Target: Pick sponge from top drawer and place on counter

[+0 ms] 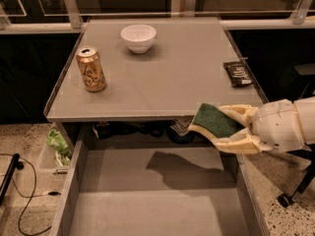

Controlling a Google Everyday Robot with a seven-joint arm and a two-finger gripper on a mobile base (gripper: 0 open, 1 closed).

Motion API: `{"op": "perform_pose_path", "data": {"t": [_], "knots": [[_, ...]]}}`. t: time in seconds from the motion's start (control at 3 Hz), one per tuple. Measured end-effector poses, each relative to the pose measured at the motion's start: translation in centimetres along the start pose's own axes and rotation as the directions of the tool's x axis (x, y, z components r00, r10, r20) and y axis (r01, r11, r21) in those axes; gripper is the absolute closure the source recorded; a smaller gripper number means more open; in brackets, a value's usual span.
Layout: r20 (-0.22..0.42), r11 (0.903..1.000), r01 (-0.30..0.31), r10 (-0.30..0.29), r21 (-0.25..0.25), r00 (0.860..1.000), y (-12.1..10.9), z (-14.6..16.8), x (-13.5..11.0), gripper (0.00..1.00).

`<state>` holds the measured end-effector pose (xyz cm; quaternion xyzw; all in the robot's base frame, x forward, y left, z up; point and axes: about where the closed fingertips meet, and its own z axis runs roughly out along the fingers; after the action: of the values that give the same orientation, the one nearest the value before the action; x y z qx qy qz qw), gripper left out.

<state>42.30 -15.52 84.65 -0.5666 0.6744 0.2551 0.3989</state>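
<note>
My gripper comes in from the right and is shut on the sponge, dark green face up over a pale yellow layer. It holds the sponge in the air at the counter's front right edge, above the open top drawer. The sponge's far end overlaps the front rim of the counter. The drawer floor is bare grey, with the sponge's shadow on it.
On the counter stand a gold soda can at the left, a white bowl at the back and a black flat packet at the right edge. A green bag and cables lie on the floor to the left.
</note>
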Motion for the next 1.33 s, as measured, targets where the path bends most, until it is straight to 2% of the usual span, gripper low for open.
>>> {"op": "perform_pose_path", "data": {"t": [0.33,0.67,1.0,1.33], "knots": [[-0.019,0.9963,0.086,-0.086,0.002,0.996,1.8,-2.1,-2.5,1.00],[-0.019,0.9963,0.086,-0.086,0.002,0.996,1.8,-2.1,-2.5,1.00],[-0.056,0.9827,0.185,-0.185,-0.014,0.981,0.2,-1.2,-5.5,1.00],[-0.112,0.9442,0.326,-0.329,-0.050,0.938,-3.3,0.5,-10.9,1.00]]}}
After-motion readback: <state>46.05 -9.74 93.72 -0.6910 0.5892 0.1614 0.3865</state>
